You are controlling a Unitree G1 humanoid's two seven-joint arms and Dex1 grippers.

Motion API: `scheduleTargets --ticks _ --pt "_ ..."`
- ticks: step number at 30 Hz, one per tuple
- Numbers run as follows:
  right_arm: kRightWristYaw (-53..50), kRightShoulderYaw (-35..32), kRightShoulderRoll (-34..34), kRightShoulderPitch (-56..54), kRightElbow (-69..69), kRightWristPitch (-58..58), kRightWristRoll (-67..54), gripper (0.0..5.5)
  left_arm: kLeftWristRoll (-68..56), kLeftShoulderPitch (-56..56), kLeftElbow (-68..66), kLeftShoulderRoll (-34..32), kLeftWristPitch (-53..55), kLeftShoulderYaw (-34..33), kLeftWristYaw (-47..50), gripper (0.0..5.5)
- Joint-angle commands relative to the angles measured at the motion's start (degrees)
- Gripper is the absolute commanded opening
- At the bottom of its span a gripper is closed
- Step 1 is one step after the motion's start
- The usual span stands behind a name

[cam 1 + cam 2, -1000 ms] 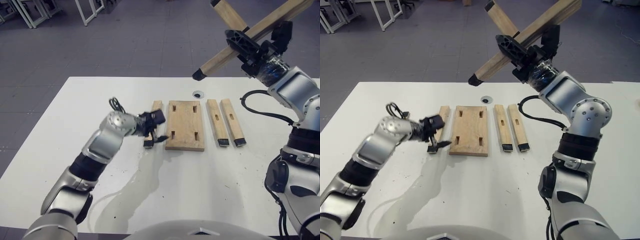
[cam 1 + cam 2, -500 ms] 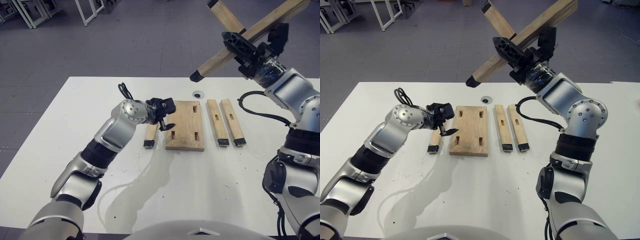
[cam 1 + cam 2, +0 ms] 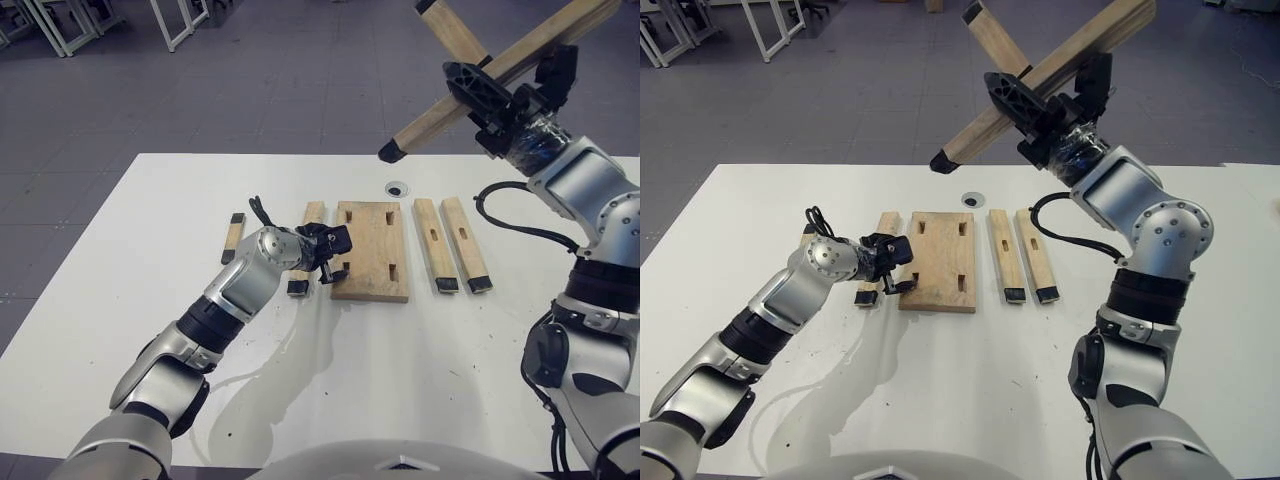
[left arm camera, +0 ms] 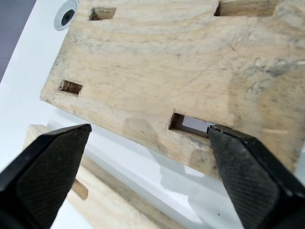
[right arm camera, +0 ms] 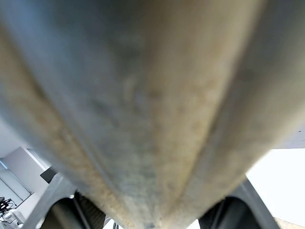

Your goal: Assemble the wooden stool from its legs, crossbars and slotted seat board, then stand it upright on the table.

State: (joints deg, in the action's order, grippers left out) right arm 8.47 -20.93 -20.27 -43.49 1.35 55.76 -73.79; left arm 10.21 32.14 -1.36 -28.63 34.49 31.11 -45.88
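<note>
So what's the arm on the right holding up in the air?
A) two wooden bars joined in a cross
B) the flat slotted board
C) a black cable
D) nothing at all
A: the right gripper is shut on the crossed wooden bars, high above the table, while the slotted seat board lies flat on it.

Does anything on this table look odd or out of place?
Mostly tidy: the seat board and legs lie flat in a row. The odd thing is the crossed wooden bars, held in the air by the right gripper.
</note>
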Motion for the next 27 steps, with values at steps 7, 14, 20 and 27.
scheduleTargets --ticks 7,14,20,27 --pt "-2.27 -0.67 0.77 -0.11 -2.77 -0.02 -2.22 2.07 2.24 -2.84 3.32 -2.78 -0.66 3.08 -4.22 4.52" --pt "0.05 0.85 -1.44 2.45 -3.52 -0.61 2.18 2.07 1.90 -9.98 7.74 -15.52 -3.63 3.66 -13.71 4.52" --pt "9.49 8.74 -4.96 8.95 -3.29 0.61 10.80 2.06 1.88 -12.99 6.16 -22.26 -10.20 1.46 -17.65 4.52" --pt "22.52 22.25 -3.29 12.64 3.56 -5.89 26.20 2.06 2.53 -13.26 6.00 -19.71 -10.90 0.88 -16.93 4.52"
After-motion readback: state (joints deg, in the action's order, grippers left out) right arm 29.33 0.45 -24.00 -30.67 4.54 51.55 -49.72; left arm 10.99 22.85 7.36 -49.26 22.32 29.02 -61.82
